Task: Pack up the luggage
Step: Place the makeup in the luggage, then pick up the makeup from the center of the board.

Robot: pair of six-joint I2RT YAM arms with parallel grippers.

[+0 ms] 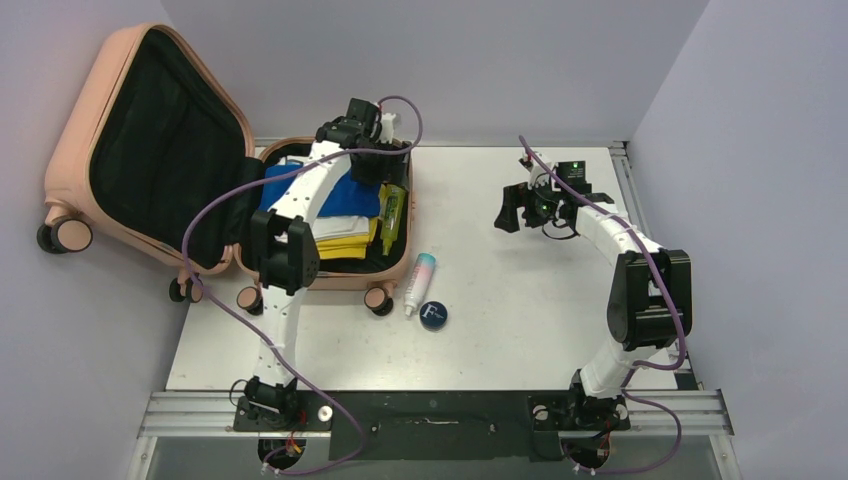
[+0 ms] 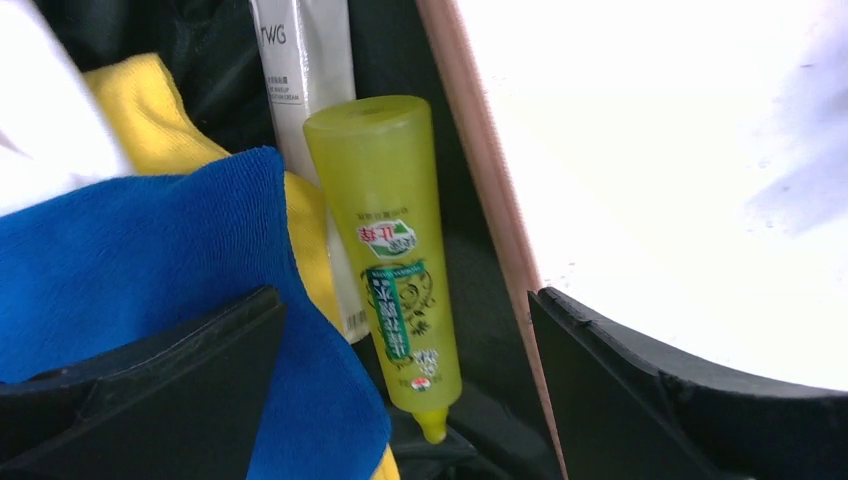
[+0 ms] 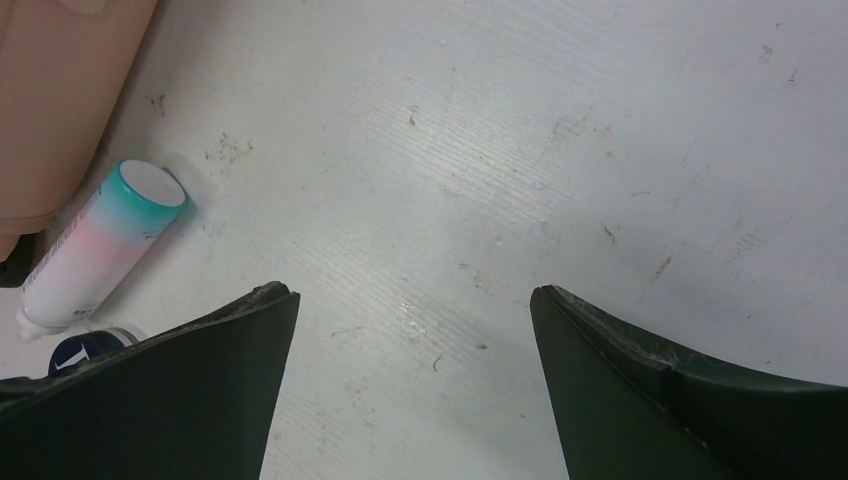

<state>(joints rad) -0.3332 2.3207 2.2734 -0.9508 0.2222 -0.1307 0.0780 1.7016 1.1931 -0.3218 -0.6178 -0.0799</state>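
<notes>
The salmon-pink luggage (image 1: 95,110) lies open at the table's far left, lid leaning back. Its base holds blue (image 1: 345,197), yellow and white cloths, a yellow-green tube (image 1: 391,218) and a white tube along the right wall. My left gripper (image 1: 381,165) hovers open over the base's far right corner; in the left wrist view the yellow-green tube (image 2: 395,260) lies between its spread fingers, not touched, beside the blue cloth (image 2: 150,250) and the white tube (image 2: 305,80). My right gripper (image 1: 510,212) is open and empty above bare table. A pink-teal bottle (image 1: 418,283) and a dark blue round jar (image 1: 433,316) lie right of the luggage.
The right wrist view shows the bottle (image 3: 95,250), the jar's edge (image 3: 80,352) and the luggage wall (image 3: 60,90) at the left. Grey walls enclose the table on three sides. A metal rail (image 1: 440,410) runs along the near edge.
</notes>
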